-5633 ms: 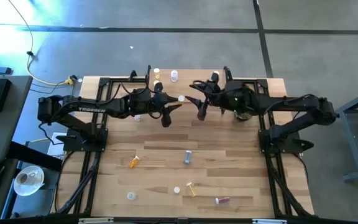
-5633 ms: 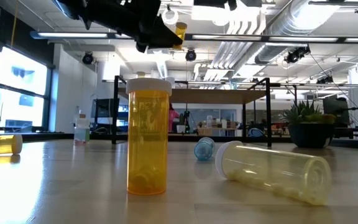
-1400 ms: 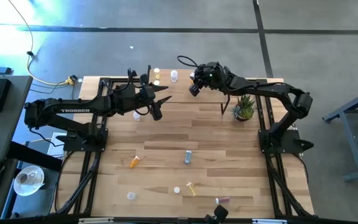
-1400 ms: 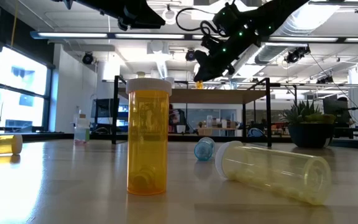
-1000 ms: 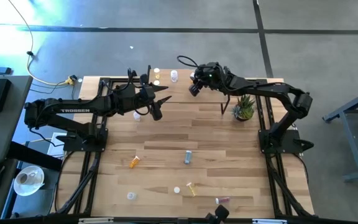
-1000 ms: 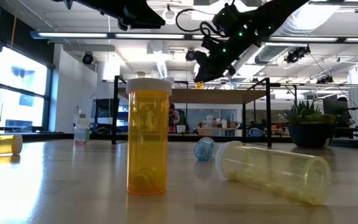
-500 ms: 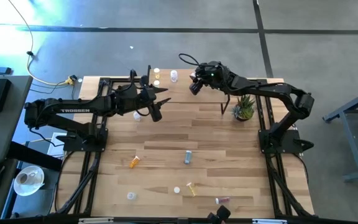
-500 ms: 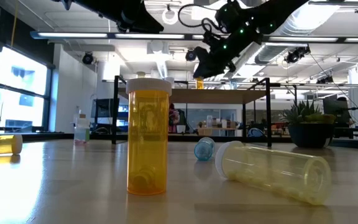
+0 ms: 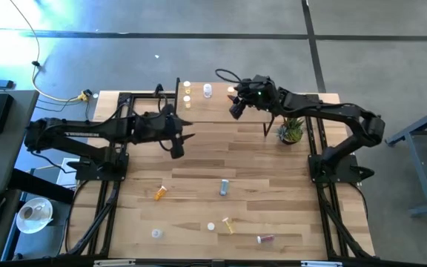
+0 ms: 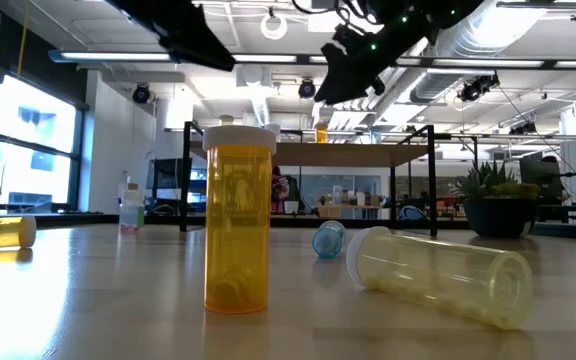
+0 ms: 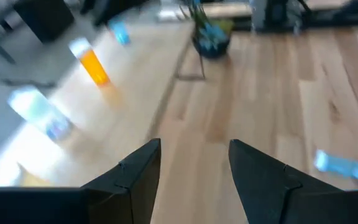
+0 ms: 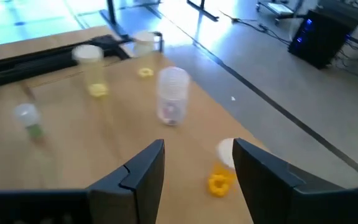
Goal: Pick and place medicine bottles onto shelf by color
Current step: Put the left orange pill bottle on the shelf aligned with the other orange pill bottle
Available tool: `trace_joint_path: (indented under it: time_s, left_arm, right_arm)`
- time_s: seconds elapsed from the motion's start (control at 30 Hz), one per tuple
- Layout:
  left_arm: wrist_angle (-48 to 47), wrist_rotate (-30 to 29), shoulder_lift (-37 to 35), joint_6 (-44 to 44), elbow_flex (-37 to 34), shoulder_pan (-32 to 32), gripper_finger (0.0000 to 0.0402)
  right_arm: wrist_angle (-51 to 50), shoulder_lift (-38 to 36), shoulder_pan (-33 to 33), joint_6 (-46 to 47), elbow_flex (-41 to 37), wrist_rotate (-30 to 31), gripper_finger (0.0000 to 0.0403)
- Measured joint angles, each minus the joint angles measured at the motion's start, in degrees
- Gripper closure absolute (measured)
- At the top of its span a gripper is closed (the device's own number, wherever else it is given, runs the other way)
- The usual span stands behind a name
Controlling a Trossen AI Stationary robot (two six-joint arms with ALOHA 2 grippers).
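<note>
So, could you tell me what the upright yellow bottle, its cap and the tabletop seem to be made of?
The yellow bottle looks like translucent amber plastic: light passes through it and its wall is glossy. Its cap appears to be opaque white plastic, matte. The tabletop looks like light wood planks with visible seams and grain; the low view shows a soft sheen, so probably sealed.

Yellow bottle (image 10: pixel 237 218), white cap; pale clear bottle (image 10: pixel 438 274); green plant (image 9: pixel 292 130).
</note>
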Motion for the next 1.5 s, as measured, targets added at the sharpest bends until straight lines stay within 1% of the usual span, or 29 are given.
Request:
trace_joint_path:
  time_s: [0.3,0.47,0.73,1.03,1.17,1.33,1.5]
  left_arm:
    - [-17.5,-0.1,-0.4,-14.7,0.0,-6.2,0.0224]
    - [-22.7,-0.2,-0.4,-21.9,0.0,-10.7,0.0224]
    - [-25.5,-0.4,-0.4,-28.5,0.0,-17.2,0.0224]
    - [-32.3,-0.3,0.6,-42.0,0.0,-23.0,0.0224]
    - [-32.1,2.4,1.5,-45.4,0.0,-25.2,0.0224]
    - [-32.5,3.0,4.3,-53.5,0.0,-27.3,0.0224]
    - [-33.5,7.0,8.3,-59.4,0.0,-28.1,0.0223]
  right_arm:
    - [-0.8,-2.5,5.5,-1.3,0.0,0.0,0.0221]
    - [-2.3,-2.4,7.4,-0.8,0.0,0.0,0.0221]
    - [-4.9,-2.3,11.1,0.8,0.0,0.0,0.0221]
    - [-5.1,-2.3,15.3,0.8,0.0,-0.1,0.0221]
    - [-5.2,-2.3,16.1,0.8,0.0,-0.1,0.0221]
    - [-7.1,-2.3,16.7,2.3,0.0,-0.1,0.0221]
    - [-10.2,-2.3,17.4,4.0,0.0,0.0,0.0221]
